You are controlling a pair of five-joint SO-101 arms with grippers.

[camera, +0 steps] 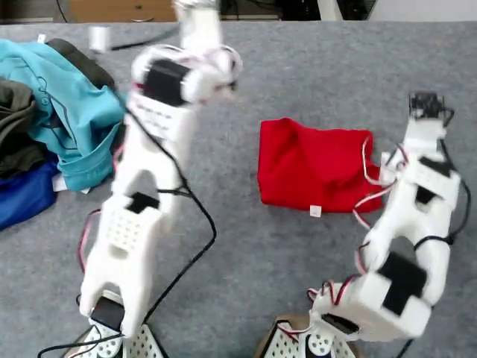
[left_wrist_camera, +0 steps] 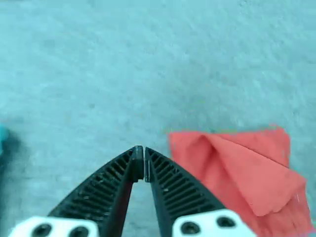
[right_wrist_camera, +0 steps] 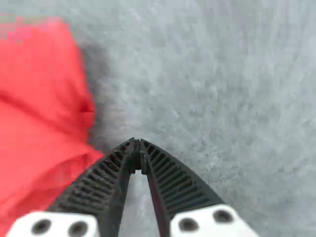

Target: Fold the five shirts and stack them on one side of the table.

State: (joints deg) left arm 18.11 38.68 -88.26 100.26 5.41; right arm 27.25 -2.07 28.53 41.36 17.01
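Note:
A folded red shirt (camera: pixel 313 173) lies on the grey table, right of centre, with a small white tag at its front edge. My left gripper (left_wrist_camera: pixel 142 157) is shut and empty, raised above bare table beside the red shirt (left_wrist_camera: pixel 242 173). My right gripper (right_wrist_camera: pixel 137 148) is also shut with nothing in it, just off the edge of the red shirt (right_wrist_camera: pixel 39 108). In the high view the left arm (camera: pixel 156 149) rises left of the shirt and the right arm (camera: pixel 414 201) stands at the shirt's right edge. A heap of unfolded shirts (camera: pixel 52 119) in teal, dark olive and blue lies at the far left.
Cables (camera: pixel 186 246) trail from the left arm over the table's front. A small white object (camera: pixel 98 37) sits at the back left. The grey table surface (camera: pixel 313 82) lies bare behind the red shirt and between the two arm bases.

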